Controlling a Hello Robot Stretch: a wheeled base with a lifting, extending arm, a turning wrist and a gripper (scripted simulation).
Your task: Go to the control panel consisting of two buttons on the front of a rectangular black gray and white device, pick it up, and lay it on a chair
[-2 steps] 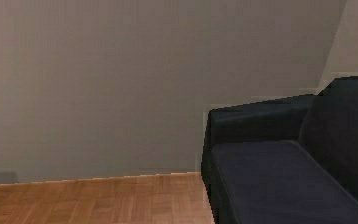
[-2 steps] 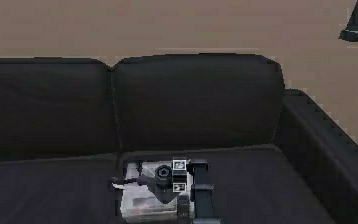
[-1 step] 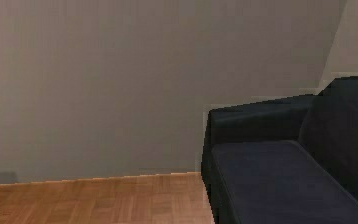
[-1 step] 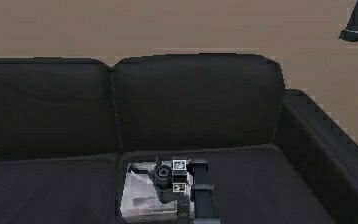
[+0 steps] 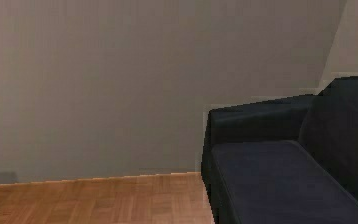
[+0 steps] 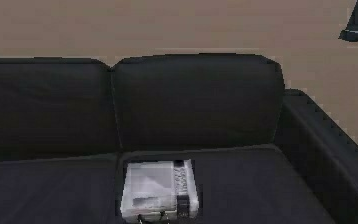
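Judging from both views, the state of the jaws cannot be told. A rectangular white, grey and black device [image 6: 160,188] is noted lying flat on the seat of a dark sofa [image 6: 192,100], below the right-hand back cushion [image 6: 197,95], near the arm side view's bottom edge and well apart from the armrest [image 6: 322,140] at the right. In the forward view, a dark sofa end [image 5: 277,150] is recorded at the right, against a grey wall [image 5: 117,80] and on a wooden floor [image 5: 97,200].
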